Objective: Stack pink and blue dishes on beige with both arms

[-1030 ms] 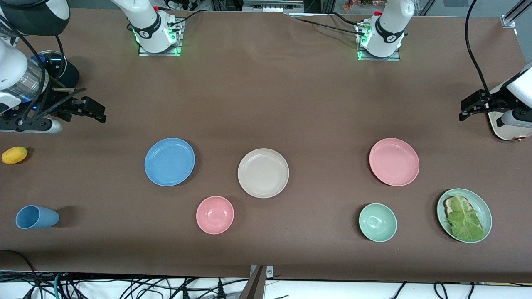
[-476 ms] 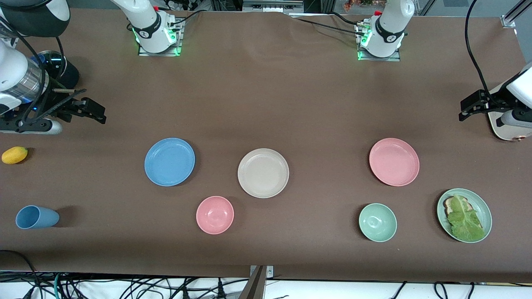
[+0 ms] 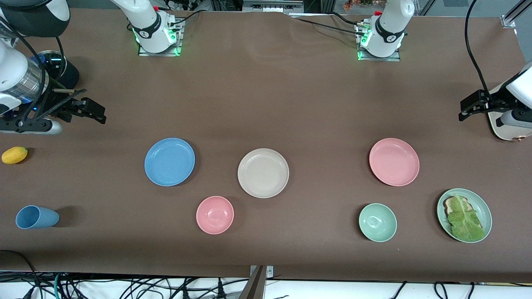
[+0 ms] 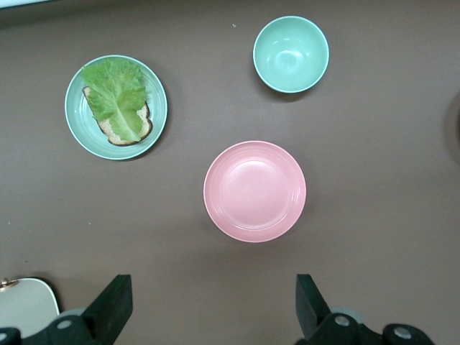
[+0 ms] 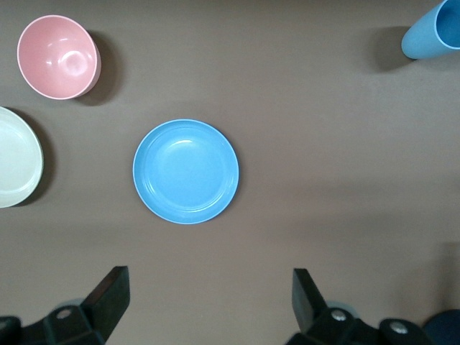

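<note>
The beige plate lies bare in the middle of the table. The light blue plate lies beside it toward the right arm's end, and the pink plate toward the left arm's end. All three rest flat and apart. My right gripper hangs open and empty high over the table's right-arm end; its wrist view shows the blue plate ahead of the open gripper. My left gripper hangs open and empty over the left-arm end, with the pink plate ahead of it.
A small pink bowl sits nearer the camera than the beige plate. A green bowl and a green plate with lettuce sit near the pink plate. A blue cup lies on its side and a yellow fruit rests at the right arm's end.
</note>
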`<state>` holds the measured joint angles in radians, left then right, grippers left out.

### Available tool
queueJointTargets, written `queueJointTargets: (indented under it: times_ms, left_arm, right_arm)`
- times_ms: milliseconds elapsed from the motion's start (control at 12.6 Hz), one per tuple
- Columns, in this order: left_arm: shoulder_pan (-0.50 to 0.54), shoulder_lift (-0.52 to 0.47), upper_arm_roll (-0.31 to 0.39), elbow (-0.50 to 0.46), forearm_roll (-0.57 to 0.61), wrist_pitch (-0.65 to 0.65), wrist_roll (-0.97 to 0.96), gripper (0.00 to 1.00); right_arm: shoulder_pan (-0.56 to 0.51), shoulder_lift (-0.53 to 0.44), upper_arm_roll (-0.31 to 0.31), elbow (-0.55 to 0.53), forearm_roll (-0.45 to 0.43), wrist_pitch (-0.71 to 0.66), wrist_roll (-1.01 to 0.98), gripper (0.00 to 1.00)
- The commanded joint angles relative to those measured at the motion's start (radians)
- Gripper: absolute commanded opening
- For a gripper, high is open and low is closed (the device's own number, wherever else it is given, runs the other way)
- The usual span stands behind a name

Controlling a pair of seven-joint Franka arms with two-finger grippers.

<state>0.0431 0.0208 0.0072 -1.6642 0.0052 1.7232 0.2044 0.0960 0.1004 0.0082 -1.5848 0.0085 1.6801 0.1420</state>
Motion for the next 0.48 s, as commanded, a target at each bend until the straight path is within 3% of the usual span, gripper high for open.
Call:
queueJointTargets:
  times_ms: [0,396]
  left_arm:
    - [-0.003,-0.010,0.002,-0.011,-0.005,0.009,0.015,1.00]
    - [0.000,0.056,0.004,0.018,-0.007,0.010,0.024,1.00]
  right_arm:
    - [-0.007,-0.002,0.004,-0.001,0.008,0.009,0.005,1.00]
    - [-0.009,-0.002,0.004,-0.001,0.008,0.010,0.005,1.00]
